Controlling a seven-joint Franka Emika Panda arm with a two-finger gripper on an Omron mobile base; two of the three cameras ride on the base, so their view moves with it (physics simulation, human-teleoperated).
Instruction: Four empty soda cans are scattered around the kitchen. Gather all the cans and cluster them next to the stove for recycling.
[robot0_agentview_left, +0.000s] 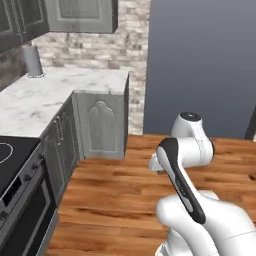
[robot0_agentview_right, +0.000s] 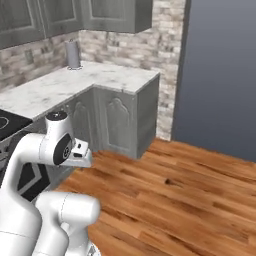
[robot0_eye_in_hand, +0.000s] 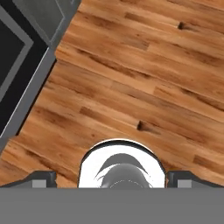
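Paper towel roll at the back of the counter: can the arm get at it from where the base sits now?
Probably not. The paper towel roll stands far back on the marble counter, and the arm is folded low over the wood floor.

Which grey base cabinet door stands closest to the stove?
The door directly beside the stove. The arched-panel front sits farther away, at the counter's end.
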